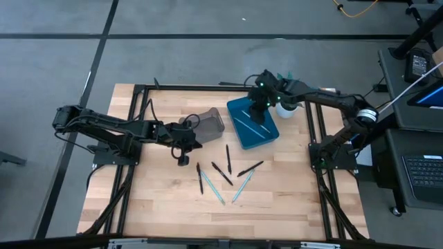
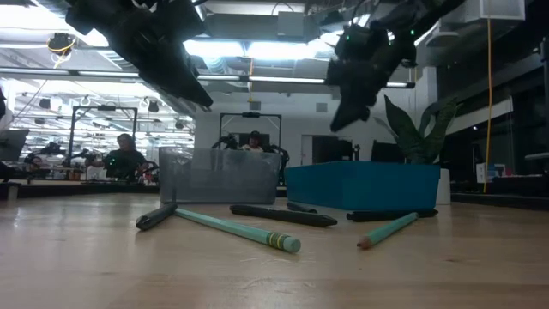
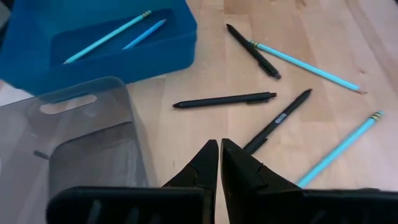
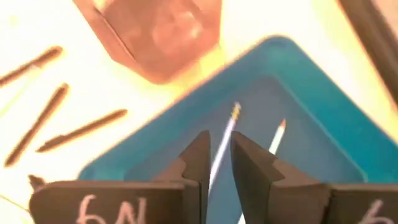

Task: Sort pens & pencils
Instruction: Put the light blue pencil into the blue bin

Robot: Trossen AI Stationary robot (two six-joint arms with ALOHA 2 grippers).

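Several black pens [image 1: 221, 173] and two light blue pencils [image 1: 241, 187] lie loose and flat on the wooden table [image 1: 159, 200]. Two more light blue pencils [image 3: 106, 37] lie in the blue bin [image 1: 266, 135]. My right gripper [image 4: 216, 155] hovers above that bin, its fingers a little apart with nothing between them; one pencil [image 4: 225, 140] shows through the gap, down on the bin floor. My left gripper [image 3: 219, 155] is shut and holds nothing. It hangs over the table beside the clear grey bin [image 1: 208, 124], short of the loose pens [image 3: 224, 99].
The grey bin [image 3: 74, 143] and the blue bin [image 3: 93, 62] stand side by side at the table's far middle. A white plant pot stands just right of the blue bin. Bare wood lies along the near edge [image 1: 277, 214]. A plant [image 2: 416, 129] shows behind the blue bin.
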